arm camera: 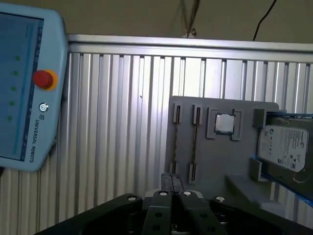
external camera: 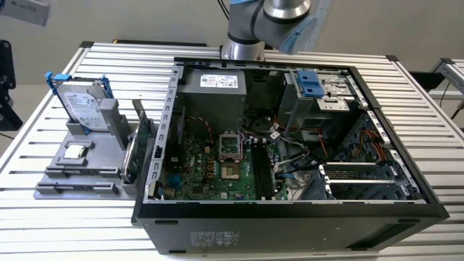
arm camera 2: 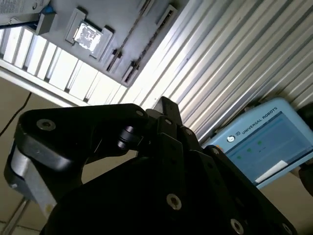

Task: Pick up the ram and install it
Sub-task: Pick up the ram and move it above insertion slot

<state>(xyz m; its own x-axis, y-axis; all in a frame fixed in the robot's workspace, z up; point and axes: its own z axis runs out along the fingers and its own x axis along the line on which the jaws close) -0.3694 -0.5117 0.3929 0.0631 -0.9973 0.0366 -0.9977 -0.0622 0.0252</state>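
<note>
The gripper [arm camera: 172,178], matte black with bolted linkage bars, hangs above the ribbed aluminium table [arm camera: 122,122]. Its two fingers are pressed together with nothing between them, and the tips sit over one edge of a flat grey plastic holder [arm camera: 215,161].

Two narrow slots with clip ends run side by side on that holder. The ram [arm camera: 194,142] looks to be the thin brownish edge standing in the slot nearer the square, shiny processor chip [arm camera: 225,123] — apart from the gripper and untouched, though I cannot be sure of it edge-on. The chip lies between the slots and a silver hard drive [arm camera: 283,147], which stands in a blue frame against an upright grey support. A light-blue teach pendant [arm camera: 24,98] with a round red button [arm camera: 43,79] sits well apart from the holder.

In the exterior view the arm [external camera: 268,22] comes in from above. The black computer case [external camera: 290,228] lies open on its side just beside the holder, with its green motherboard [external camera: 210,168] exposed. A green expansion card [external camera: 147,133] stands on edge between holder and case.
</note>
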